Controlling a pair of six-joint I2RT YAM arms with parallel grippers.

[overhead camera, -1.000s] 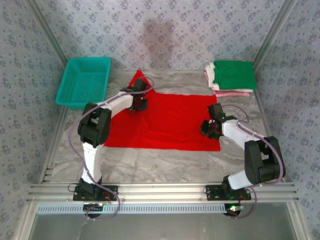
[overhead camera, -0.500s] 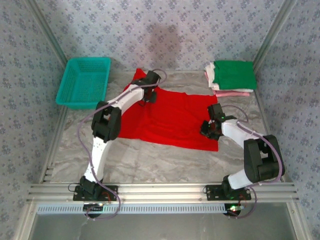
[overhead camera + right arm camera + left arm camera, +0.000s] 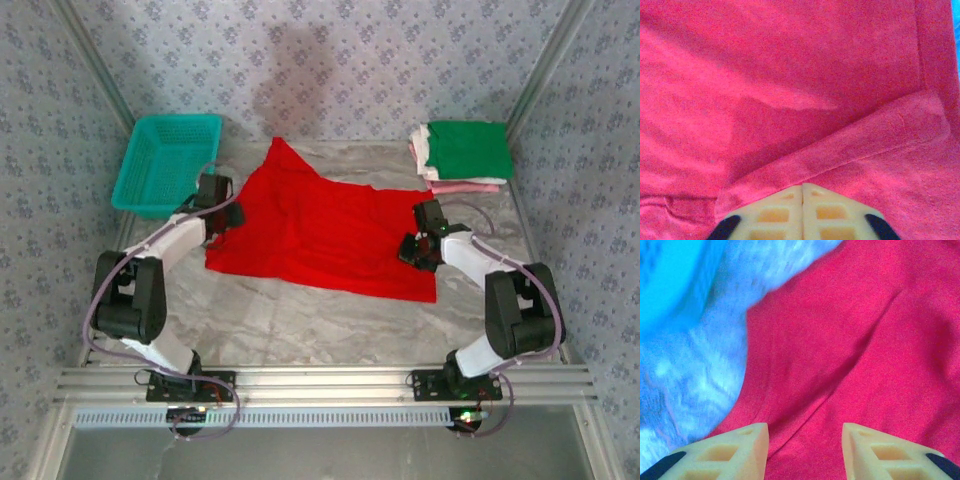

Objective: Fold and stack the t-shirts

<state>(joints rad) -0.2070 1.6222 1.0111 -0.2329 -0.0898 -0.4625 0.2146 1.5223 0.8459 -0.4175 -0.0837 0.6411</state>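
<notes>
Centrally, one red t-shirt (image 3: 320, 235) lies spread on the worktop (image 3: 300, 320); one stack of three folded shirts, a green t-shirt (image 3: 467, 148) above a white t-shirt (image 3: 420, 152) and a pink t-shirt (image 3: 468, 186), sits at the far right corner, and one teal basket (image 3: 167, 163) at far left. Of two arms, the left end effector (image 3: 805, 440) hangs released over the red shirt's left edge, while the right end effector (image 3: 802, 192) is clenched on a raised fold at its right edge.

Robot test cell, lab-type rig. Aluminium extrusion frame (image 3: 100, 72) around a marble-look table (image 3: 300, 325). Floral-print backdrop panels (image 3: 350, 60) close off the left, far and right sides. Left arm (image 3: 175, 240) and right arm (image 3: 470, 262) are bolted to a slotted rail (image 3: 320, 381) at the near edge.
</notes>
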